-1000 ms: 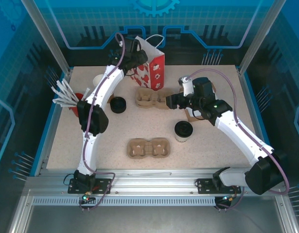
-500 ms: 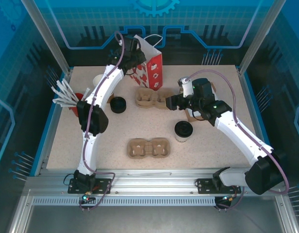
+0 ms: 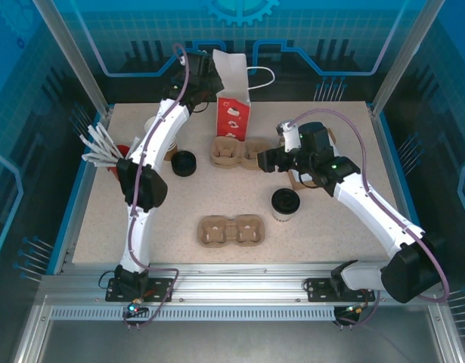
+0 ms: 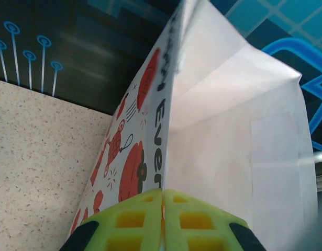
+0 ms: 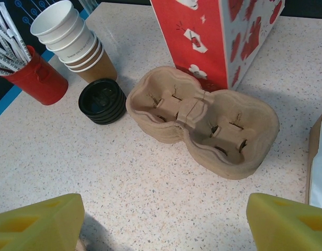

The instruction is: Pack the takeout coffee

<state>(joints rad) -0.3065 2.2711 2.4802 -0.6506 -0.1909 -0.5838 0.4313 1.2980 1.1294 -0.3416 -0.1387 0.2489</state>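
An empty cardboard carrier [image 3: 231, 231] sits near the front of the desk [image 3: 103, 227]. Just beyond it, to the right, stands the coffee cup [image 3: 285, 203], black lid on. Farther back the right gripper [image 3: 264, 159] hovers beside a second carrier [image 3: 236, 151], jaws apart. At the far edge the left gripper [image 3: 204, 68] has its jaws clamped on the rim of the paper bag [image 3: 234, 117].

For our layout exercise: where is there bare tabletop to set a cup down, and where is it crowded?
Bare: the strip between the stack of black plastic lids and the near brown cardboard carrier tray; the far-right corner. Crowded: far left, around the red-and-white paper bag and white paper cups.
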